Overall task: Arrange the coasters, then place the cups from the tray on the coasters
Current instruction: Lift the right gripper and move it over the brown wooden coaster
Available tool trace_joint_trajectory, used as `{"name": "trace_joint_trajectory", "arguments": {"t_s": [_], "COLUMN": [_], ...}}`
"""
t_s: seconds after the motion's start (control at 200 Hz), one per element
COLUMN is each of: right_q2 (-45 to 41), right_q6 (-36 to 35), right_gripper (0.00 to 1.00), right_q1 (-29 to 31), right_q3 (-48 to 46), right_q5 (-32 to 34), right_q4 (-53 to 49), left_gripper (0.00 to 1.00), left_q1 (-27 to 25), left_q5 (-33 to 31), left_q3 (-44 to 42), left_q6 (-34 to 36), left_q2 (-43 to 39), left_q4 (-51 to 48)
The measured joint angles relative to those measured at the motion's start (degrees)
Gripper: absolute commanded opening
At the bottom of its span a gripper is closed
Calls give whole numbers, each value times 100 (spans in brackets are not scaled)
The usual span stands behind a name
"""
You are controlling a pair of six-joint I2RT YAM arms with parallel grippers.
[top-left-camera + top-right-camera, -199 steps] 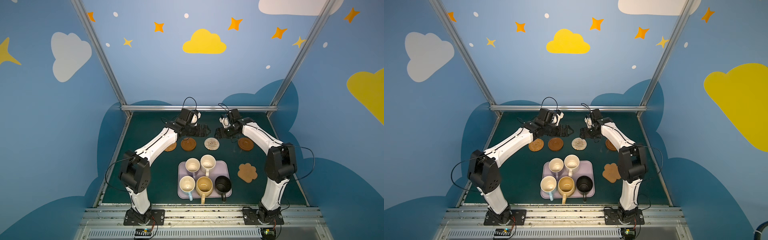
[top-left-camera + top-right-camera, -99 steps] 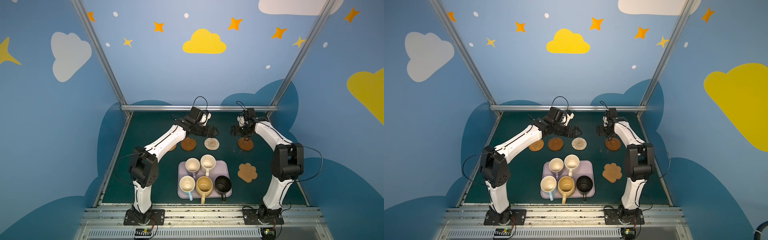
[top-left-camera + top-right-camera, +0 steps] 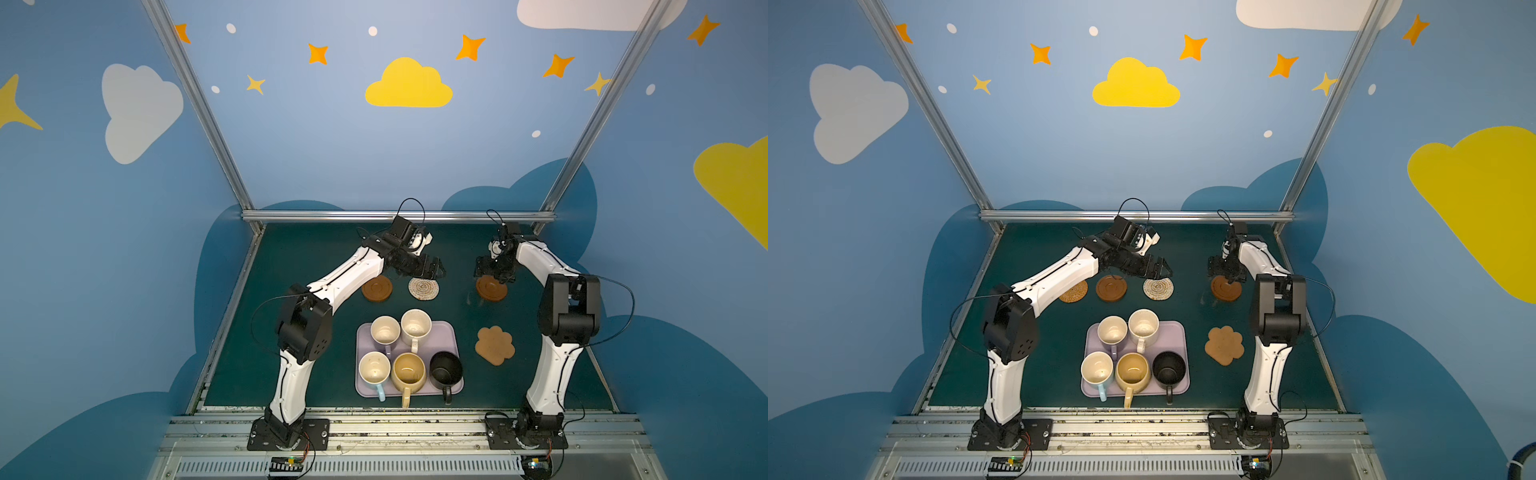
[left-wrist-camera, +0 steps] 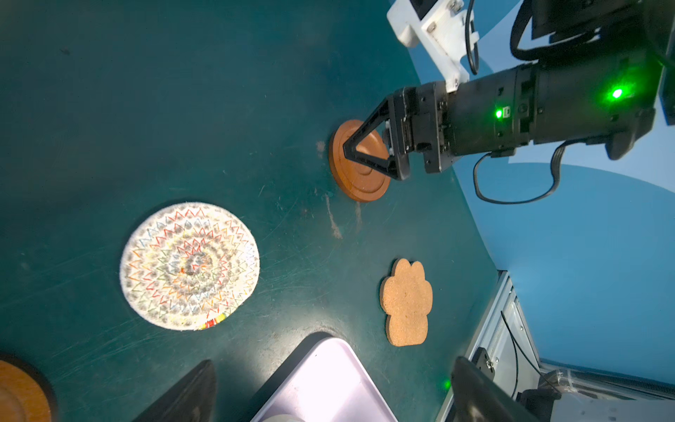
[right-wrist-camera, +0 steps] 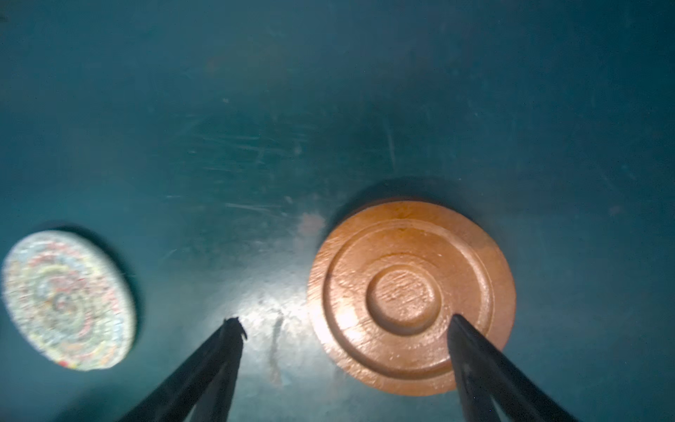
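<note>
The pale lilac tray (image 3: 449, 332) holds several cups: lilac (image 3: 385, 330), cream-white (image 3: 416, 324), light blue (image 3: 374, 369), mustard (image 3: 409, 370) and black (image 3: 446, 369). Coasters lie behind it: a tan woven round (image 3: 1074, 291), a brown disc (image 3: 377, 289), a whitish woven round (image 3: 423, 288), a second brown disc (image 3: 491, 288) and a cork paw (image 3: 495, 345). My right gripper (image 5: 343, 319) is open low over the second disc (image 5: 411, 296); one finger overlaps it and the other stands over bare mat. My left gripper (image 3: 434, 268) hangs open and empty above the whitish round.
A metal rail (image 3: 399, 216) bounds the green mat at the back and sloping side rails close it in. In the left wrist view a tray corner (image 4: 321, 380) shows between my fingers, and the paw coaster (image 4: 406, 303) lies near the right rail.
Both arms swung to the right. My right gripper came over the right-hand brown disc and dropped closer to it. My left gripper moved from the brown disc toward the whitish round. No coaster moved.
</note>
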Motion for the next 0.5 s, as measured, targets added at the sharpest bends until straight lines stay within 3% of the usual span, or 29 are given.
{"name": "trace_joint_trajectory", "arguments": {"t_s": [0.225,0.501], "right_q2": [221,374], "right_q6": [-44,-151], "right_gripper": [89,61], "right_q1": [-17,4], "right_q3": [105,249], "right_q5": [-144,-140], "right_q4": [-153,-293], "left_gripper": [100,100], "left_q1": [0,0], "left_q5": [2,-68], "left_q3": [0,0], "left_q6": [-31,-42], "left_q2": [70,70], "left_q4": [-44,-48]}}
